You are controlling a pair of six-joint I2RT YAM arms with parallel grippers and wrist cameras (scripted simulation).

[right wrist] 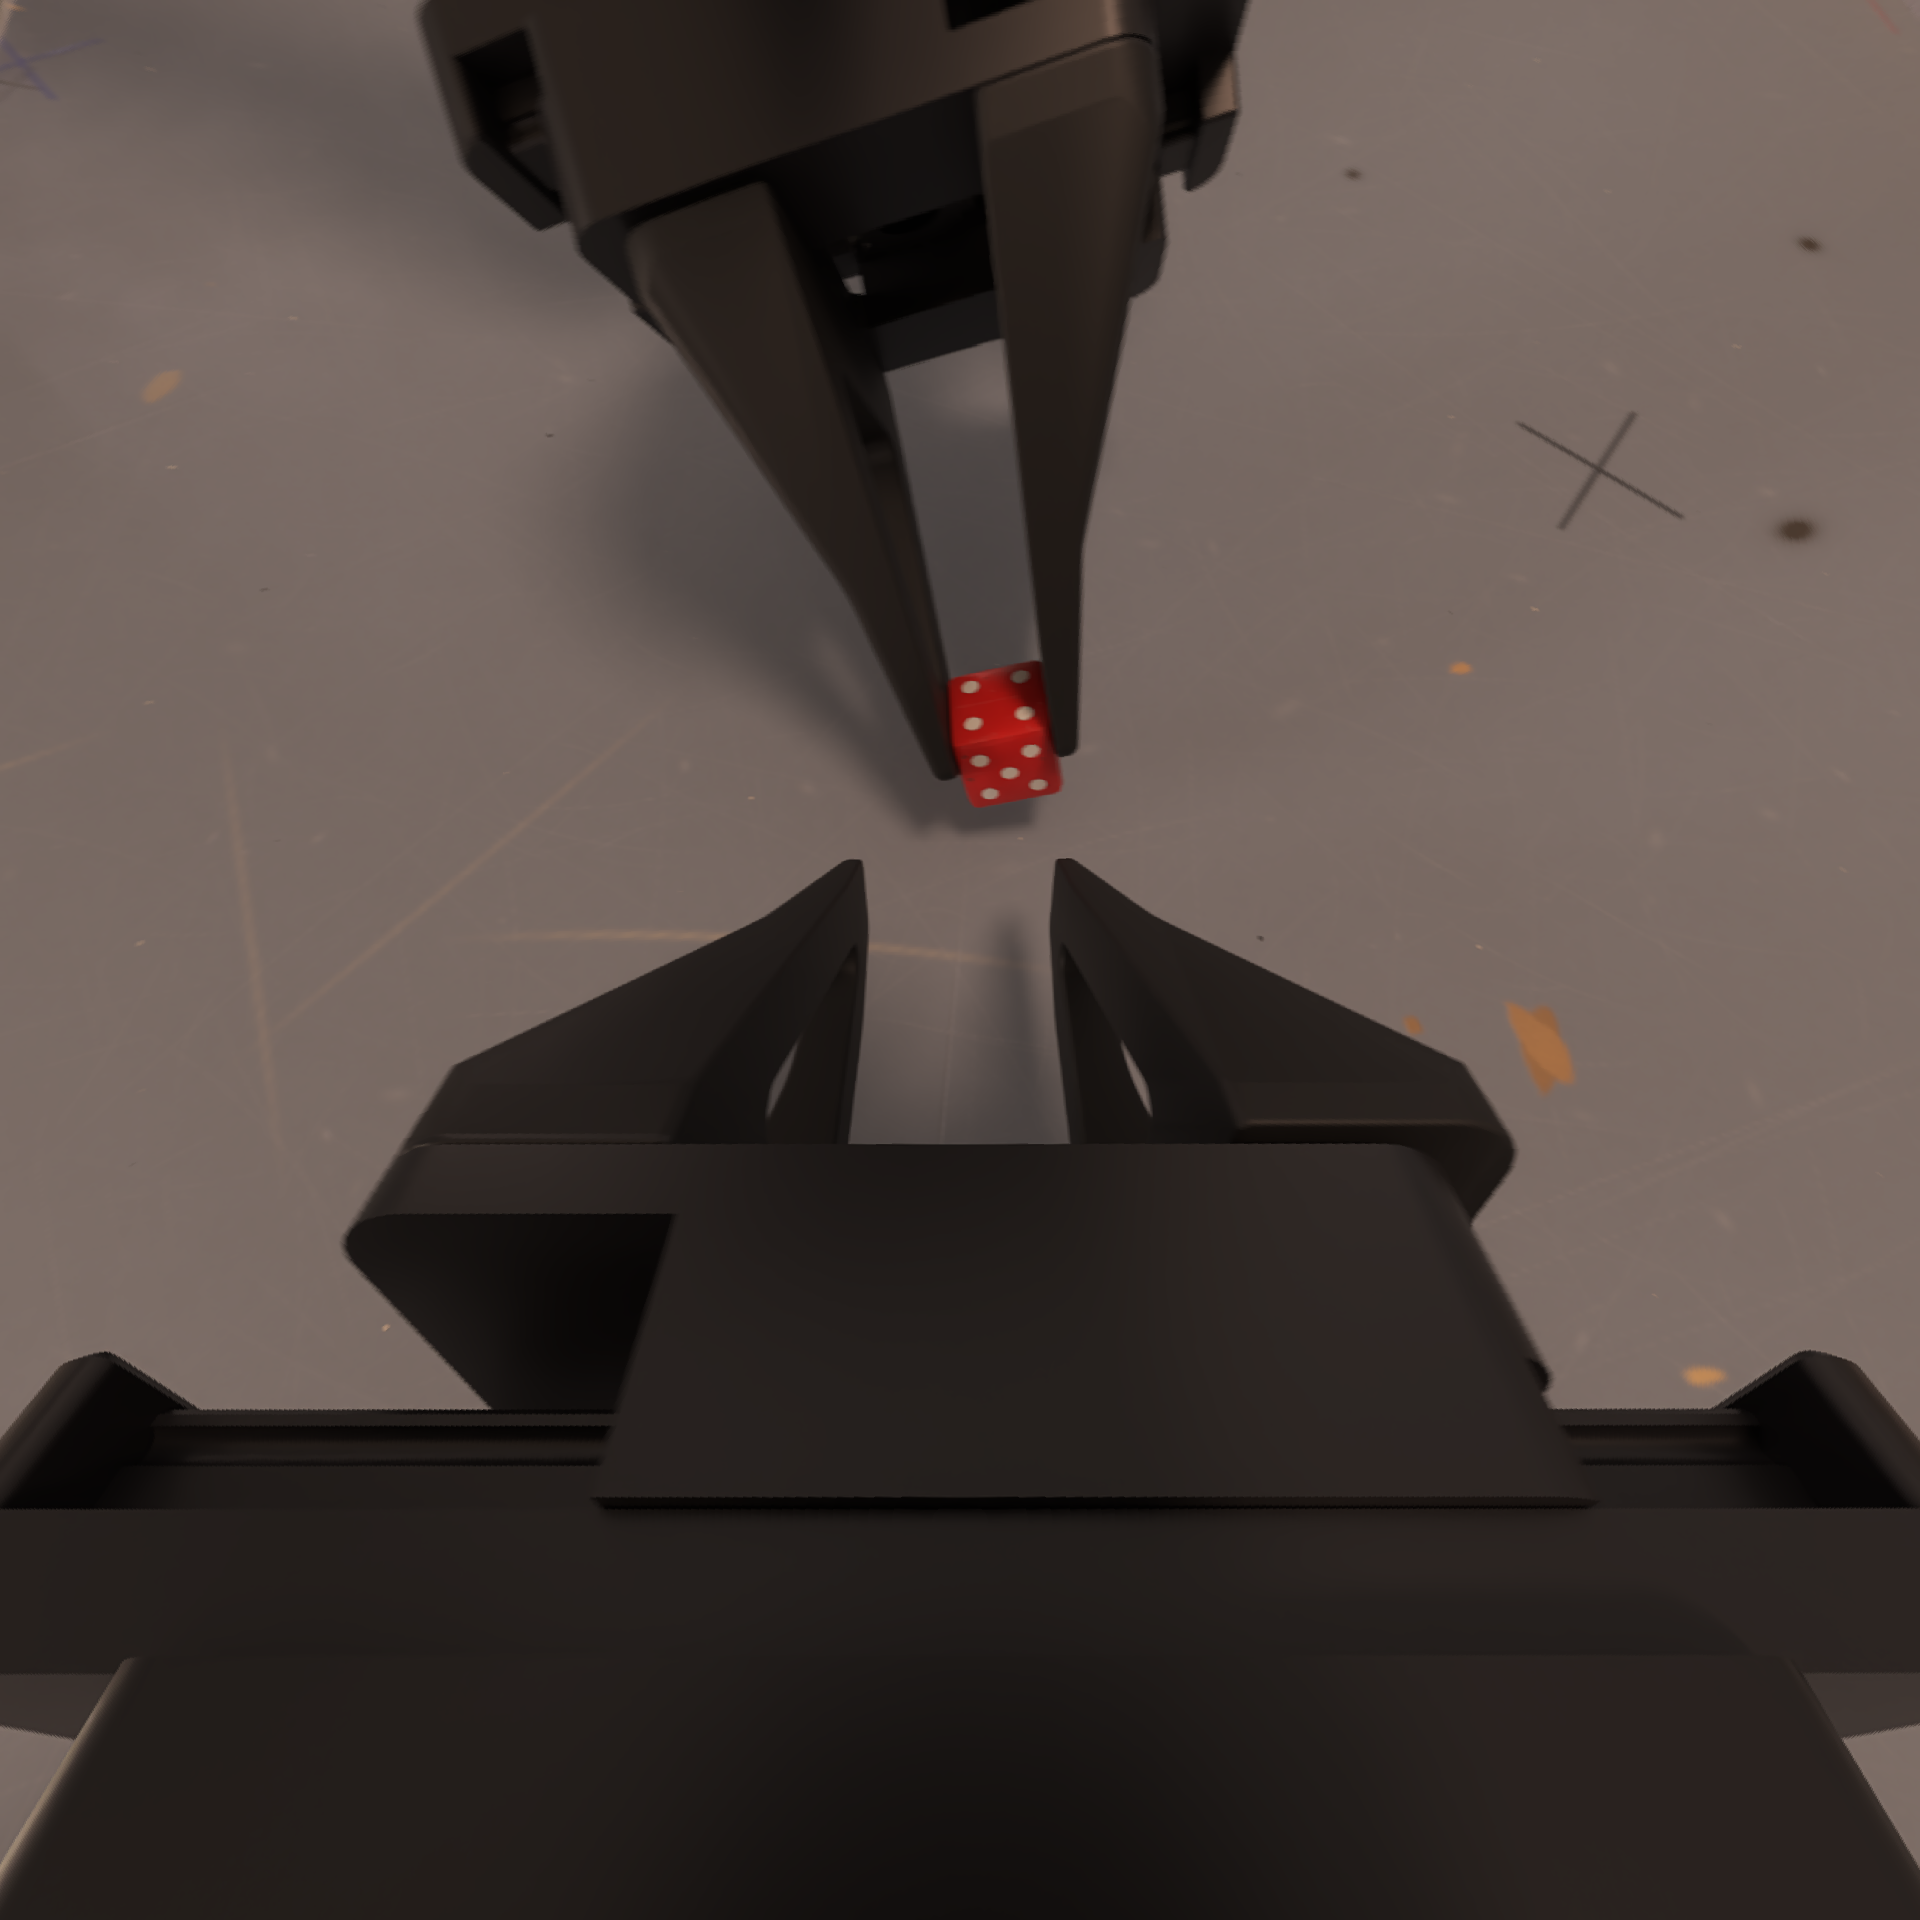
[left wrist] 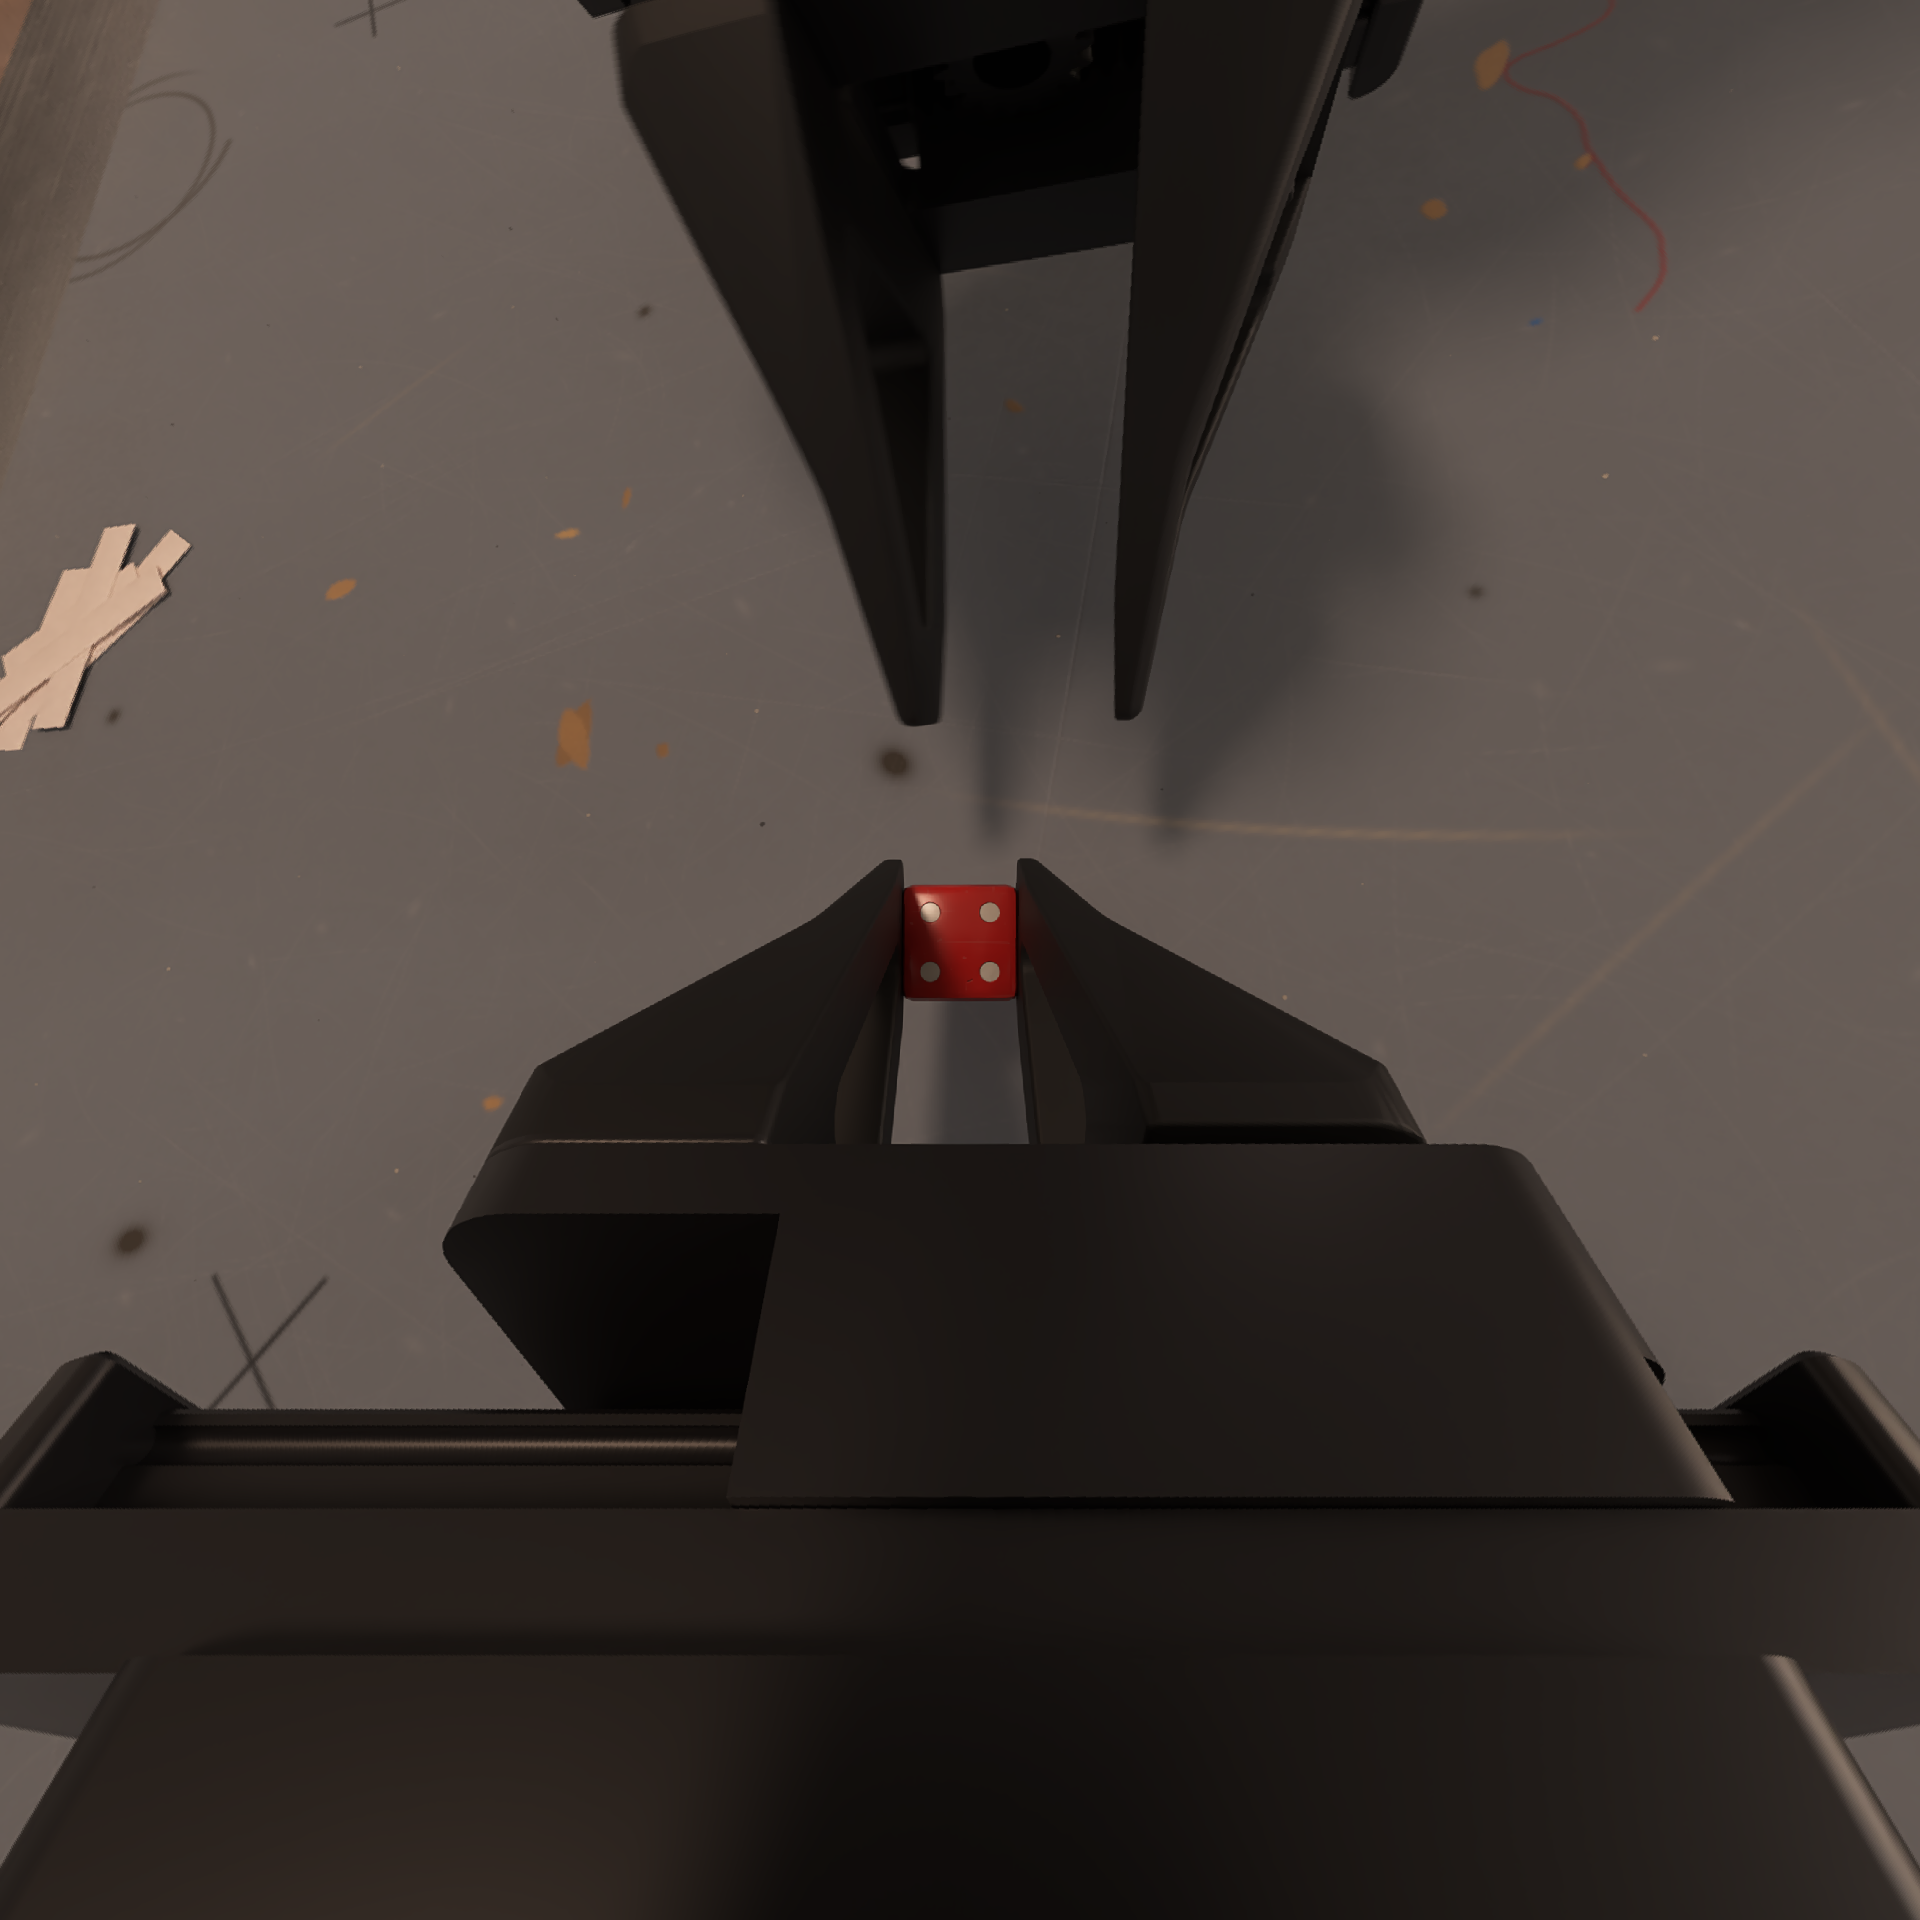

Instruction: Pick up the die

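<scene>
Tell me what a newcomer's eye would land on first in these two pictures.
The red die stands out at once, pinched between the fingertips of the left gripper at the centre of the left wrist view, a four-pip face toward the camera. Facing it, the right gripper hangs open and empty just beyond. Pale tape strips lie on the scuffed grey table at far left.

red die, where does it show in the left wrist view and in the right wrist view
Left wrist view: the red die sits at centre, clamped between the left hand fingertips, four-pip face to the camera.
Right wrist view: above centre, held at the far left hand's tips, beyond the open right hand.
Shared landmark: the pencilled X mark on the grey table.
</scene>
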